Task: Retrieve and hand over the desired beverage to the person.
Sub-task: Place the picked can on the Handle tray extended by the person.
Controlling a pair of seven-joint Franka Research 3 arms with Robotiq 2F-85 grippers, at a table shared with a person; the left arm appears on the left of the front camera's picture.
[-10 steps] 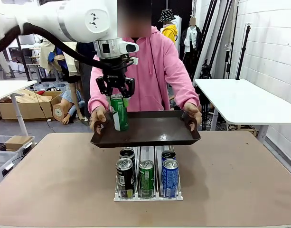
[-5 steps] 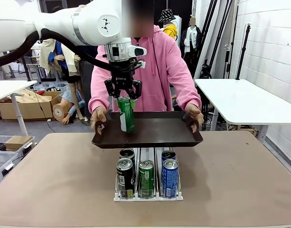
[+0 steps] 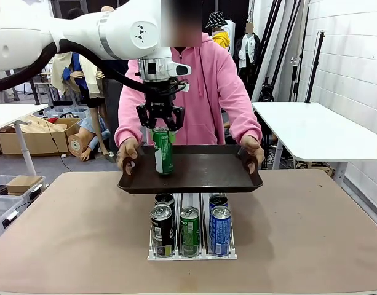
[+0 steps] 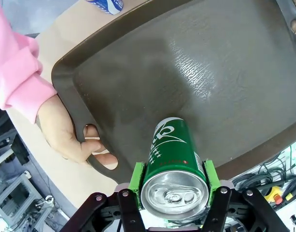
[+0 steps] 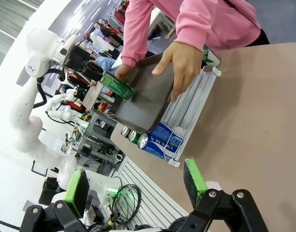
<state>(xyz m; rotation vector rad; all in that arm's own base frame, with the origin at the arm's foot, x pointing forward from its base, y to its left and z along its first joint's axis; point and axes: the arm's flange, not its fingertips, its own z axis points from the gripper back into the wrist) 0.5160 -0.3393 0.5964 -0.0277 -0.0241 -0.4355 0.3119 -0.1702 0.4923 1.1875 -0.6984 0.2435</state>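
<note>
The green can [image 3: 163, 150] stood upright in my left gripper [image 3: 160, 125], over the 9 o'clock end of the dark tray [image 3: 206, 165] that the person [image 3: 206, 86] held out level above the far edge of the table [image 3: 311, 227]. I judged the tray was offered as the landing place for the drink, which is why I carried the can by its top rim and kept it vertical, ready to be set down flat. Its base sat low inside the tray's rim, but I could not tell whether it was resting on the tray floor or hanging just above it. My left jaws were closed on the can, one green pad pressed against each side just below the lid, so the weight seemed to be mine until I let go. The person's 9 o'clock hand [image 3: 128, 152] gripped the tray handle just beside the can, and the 3 o'clock hand [image 3: 250, 149] gripped the opposite handle, well apart from it. At 6 o'clock from the tray, the rack [image 3: 191, 253] on the table held the remaining cans in rows. My right gripper [image 5: 135, 184] hung back over the table with its jaws spread wide, holding and touching nothing.
</note>
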